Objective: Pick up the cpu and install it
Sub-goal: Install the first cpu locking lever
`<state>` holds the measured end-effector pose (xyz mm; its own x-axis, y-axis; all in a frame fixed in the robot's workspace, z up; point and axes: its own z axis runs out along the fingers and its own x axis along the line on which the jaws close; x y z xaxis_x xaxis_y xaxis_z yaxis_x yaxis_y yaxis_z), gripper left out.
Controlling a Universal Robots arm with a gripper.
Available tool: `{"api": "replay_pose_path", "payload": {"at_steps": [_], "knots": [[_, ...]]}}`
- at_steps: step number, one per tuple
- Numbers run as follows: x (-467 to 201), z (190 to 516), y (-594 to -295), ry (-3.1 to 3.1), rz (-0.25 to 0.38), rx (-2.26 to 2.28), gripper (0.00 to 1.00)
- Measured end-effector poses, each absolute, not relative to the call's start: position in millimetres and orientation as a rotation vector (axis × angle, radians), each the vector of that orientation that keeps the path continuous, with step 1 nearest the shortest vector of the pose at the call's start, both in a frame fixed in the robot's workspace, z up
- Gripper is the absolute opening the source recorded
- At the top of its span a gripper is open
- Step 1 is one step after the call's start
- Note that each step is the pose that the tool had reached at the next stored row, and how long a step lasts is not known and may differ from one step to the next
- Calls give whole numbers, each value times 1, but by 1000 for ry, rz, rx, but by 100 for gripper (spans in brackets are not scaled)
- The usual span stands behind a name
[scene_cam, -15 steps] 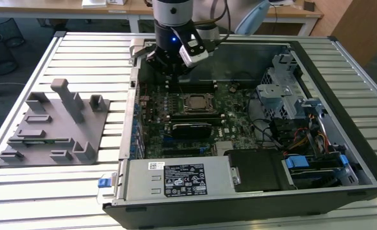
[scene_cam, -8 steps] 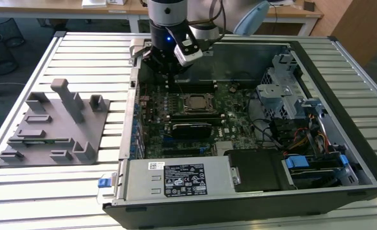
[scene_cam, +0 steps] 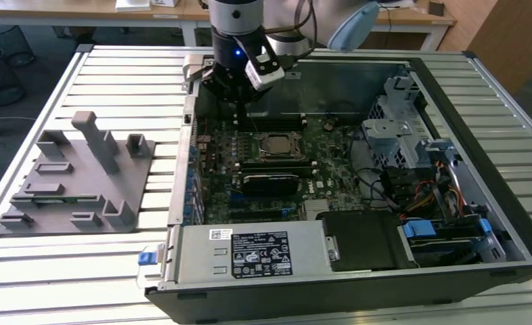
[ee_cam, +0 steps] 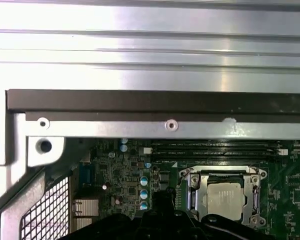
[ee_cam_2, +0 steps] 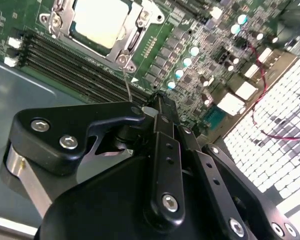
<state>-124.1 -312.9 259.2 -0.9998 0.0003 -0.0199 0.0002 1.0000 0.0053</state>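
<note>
Cpu (ee_cam_2: 101, 20) sits seated in the socket frame (ee_cam: 225, 196) ahead of the fingers (ee_cam_2: 157, 107), which look drawn together and empty; judged: any descent should stay square over the chip, clear of the retention lever.

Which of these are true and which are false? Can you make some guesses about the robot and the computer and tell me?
1. The cpu sits in its socket on the green motherboard. True; both wrist views show its silvery top inside the metal frame.
2. The gripper is carrying the cpu. False; the chip lies in the socket, apart from the gripper.
3. The grey fixture tray lies inside the computer case. False; it lies on the slatted table, at the exterior view's left of the case.
4. The computer case is open, so its insides show. True.
5. The gripper is above the tray. False; it is over the case's far edge, beyond the socket.
</note>
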Motion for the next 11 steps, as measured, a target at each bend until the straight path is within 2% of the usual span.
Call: {"api": "replay_pose_path", "payload": {"at_steps": [11], "knots": [[-124,255,-308,3122,8,-2,11]]}}
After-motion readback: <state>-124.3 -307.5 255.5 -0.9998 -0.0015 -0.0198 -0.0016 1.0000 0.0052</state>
